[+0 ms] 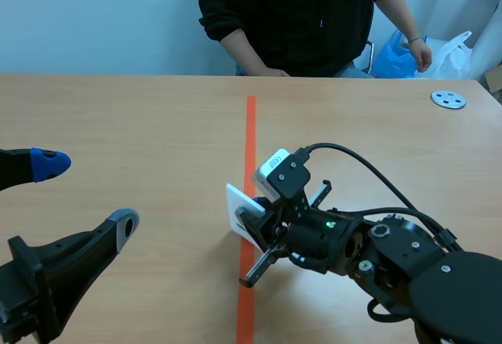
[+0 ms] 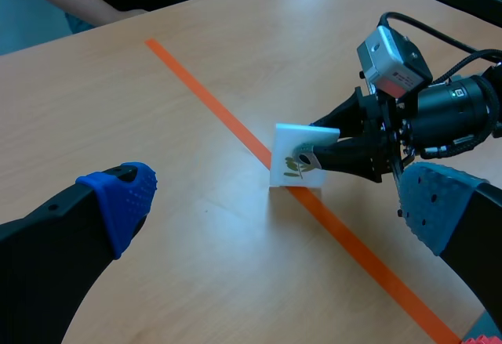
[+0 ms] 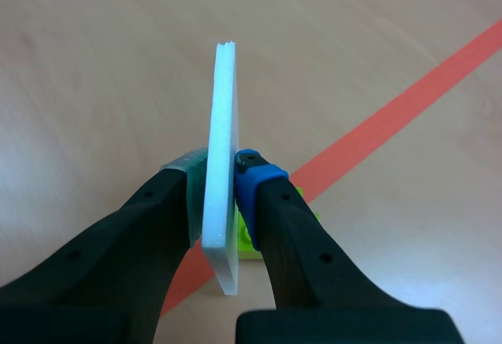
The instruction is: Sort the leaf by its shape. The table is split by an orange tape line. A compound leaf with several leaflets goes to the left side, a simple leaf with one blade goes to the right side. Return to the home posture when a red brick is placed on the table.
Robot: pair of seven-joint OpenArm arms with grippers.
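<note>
One white foam card (image 1: 238, 201), leaf-printed, pinched upright by right gripper (image 1: 252, 220) at frame centre, standing on orange tape line (image 1: 250, 132); left gripper (image 1: 88, 193) spread, lower left, farther off.

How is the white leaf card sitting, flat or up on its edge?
On edge: the white leaf card stands upright over the orange tape line, clamped between the right gripper's jaws.

I see the card (image 2: 292, 150) upright on the tape line (image 1: 250, 124), between the right jaws, with the left jaws well to its left.
</note>
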